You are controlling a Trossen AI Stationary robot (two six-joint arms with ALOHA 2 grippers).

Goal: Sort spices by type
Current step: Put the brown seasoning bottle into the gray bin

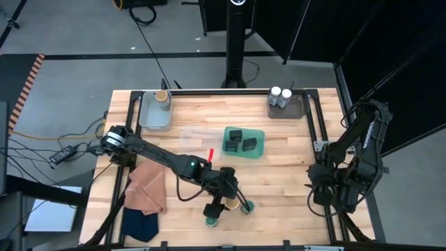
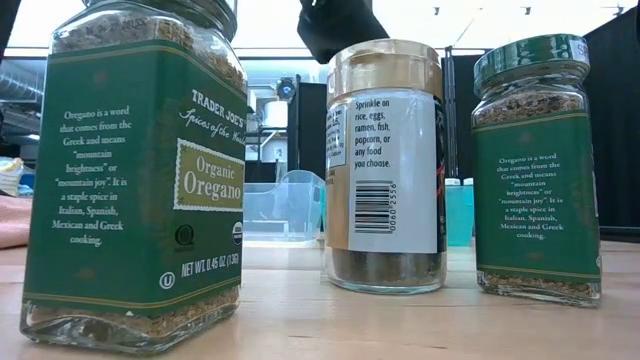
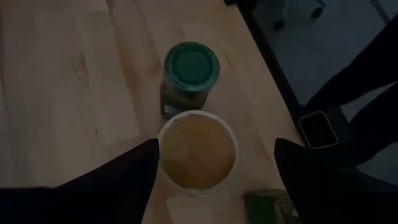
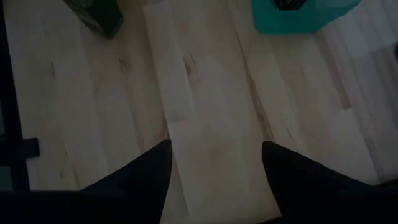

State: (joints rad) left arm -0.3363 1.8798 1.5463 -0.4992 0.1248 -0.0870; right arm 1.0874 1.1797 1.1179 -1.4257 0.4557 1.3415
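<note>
The left end effector (image 3: 214, 168) hovers directly above the tan-lid jar (image 3: 198, 152), fingers apart on either side of its upright axis. The jar stands at the tabletop's (image 1: 293, 167) near edge between two oregano jars. The right end effector (image 4: 214, 165) waits open, well away.

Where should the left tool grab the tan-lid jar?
By the lid or just under it, from straight above. The tan-lid jar stands upright with a round lid, and the open left tool already straddles it. Green-lid jars stand close beside it, so a side approach looks likely to bump them.
</note>
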